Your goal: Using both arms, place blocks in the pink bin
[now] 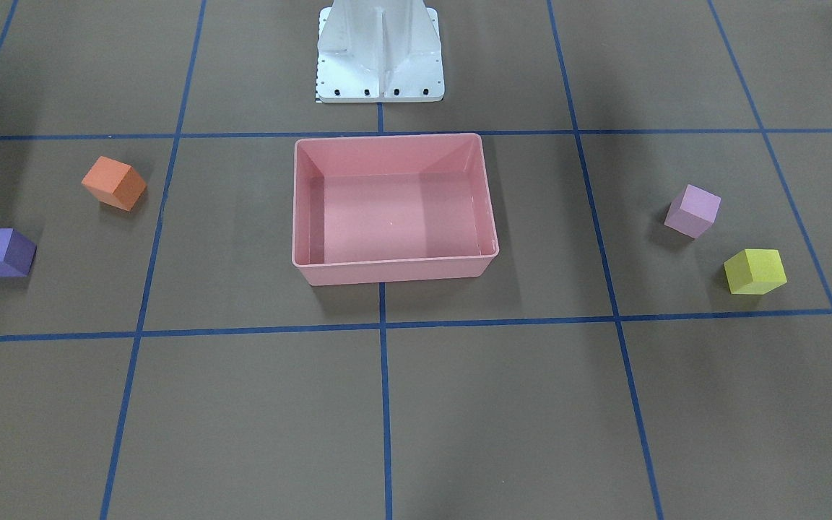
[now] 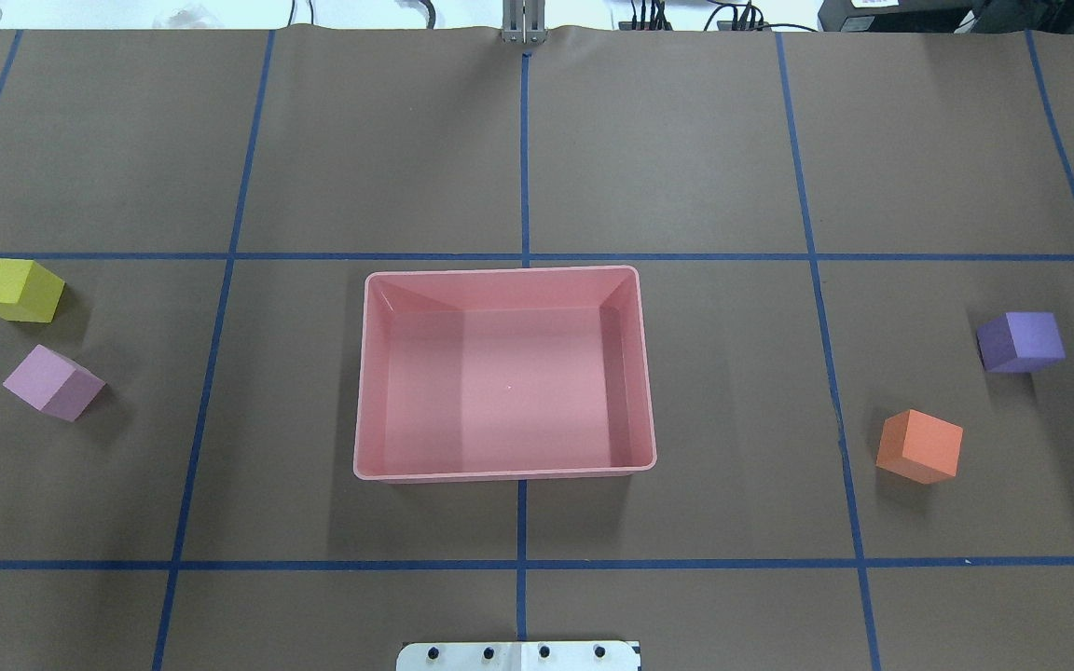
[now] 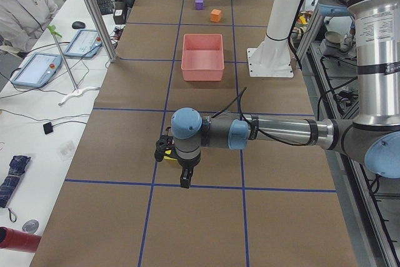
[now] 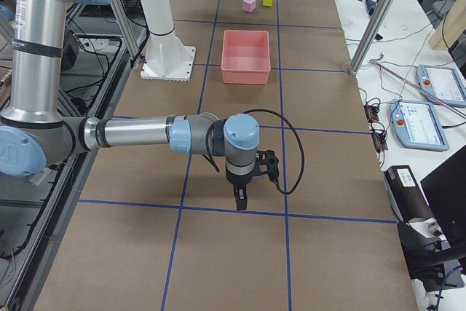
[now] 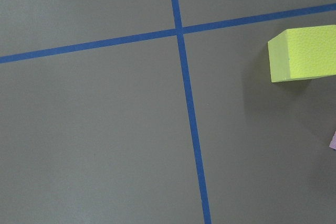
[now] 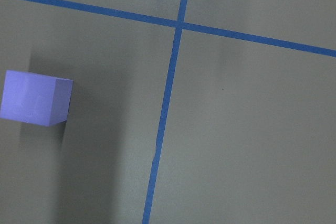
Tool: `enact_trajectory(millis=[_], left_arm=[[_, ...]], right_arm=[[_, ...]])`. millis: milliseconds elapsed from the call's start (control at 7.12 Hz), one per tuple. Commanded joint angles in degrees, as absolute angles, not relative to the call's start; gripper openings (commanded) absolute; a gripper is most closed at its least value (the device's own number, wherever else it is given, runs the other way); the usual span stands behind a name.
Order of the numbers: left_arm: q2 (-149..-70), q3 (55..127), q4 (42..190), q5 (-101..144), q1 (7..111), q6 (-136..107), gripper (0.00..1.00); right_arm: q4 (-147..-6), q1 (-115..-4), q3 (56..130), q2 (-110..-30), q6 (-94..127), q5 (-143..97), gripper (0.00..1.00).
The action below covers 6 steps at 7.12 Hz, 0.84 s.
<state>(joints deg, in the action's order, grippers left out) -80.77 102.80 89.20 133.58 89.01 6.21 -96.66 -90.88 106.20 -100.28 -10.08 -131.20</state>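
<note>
Overhead exterior view gives the whole layout: the pink bin (image 2: 509,387) stands in the middle of the brown worktop (image 2: 518,140), across one of the blue tape lines (image 2: 525,158), and no block is inside it. All four blocks lie on the worktop, well apart from the bin. On the robot's left side are the yellow block (image 2: 18,290) and, near it and closer to the robot, the lilac block (image 2: 54,382). On the robot's right side are the purple block (image 2: 1020,341) and, closer to the robot and to the bin, the orange block (image 2: 919,446). The blocks of each pair do not touch each other.

From the exterior left view, the left arm (image 3: 281,132) reaches out level over the worktop, with the left end effector (image 3: 185,183) pointing down. From the exterior right view, the right arm (image 4: 138,135) does the same with the right end effector (image 4: 241,202). For both end effectors I cannot tell how far the fingers are apart, and nothing is seen between them.

The left wrist camera looks down on the yellow block at its right edge; the right wrist camera looks down on the purple block at its left side.
</note>
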Motion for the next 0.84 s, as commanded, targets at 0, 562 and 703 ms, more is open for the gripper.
enact_trajectory(millis=[0, 562, 703], left_arm=[[-81.1, 103.1, 89.1, 133.5, 88.9, 6.2, 1.0], [-83.3, 103.1, 90.2, 133.6, 88.4, 5.4, 1.0], [-85.2, 103.1, 91.3, 133.6, 88.4, 5.5, 1.0]], right_arm=[[-96.7, -90.9, 106.2, -100.3, -10.1, -131.2, 1.0], [-96.6, -90.9, 106.2, -100.3, -10.1, -131.0, 1.0], [-96.6, -90.9, 106.3, -100.4, -10.8, -130.8, 1.0]])
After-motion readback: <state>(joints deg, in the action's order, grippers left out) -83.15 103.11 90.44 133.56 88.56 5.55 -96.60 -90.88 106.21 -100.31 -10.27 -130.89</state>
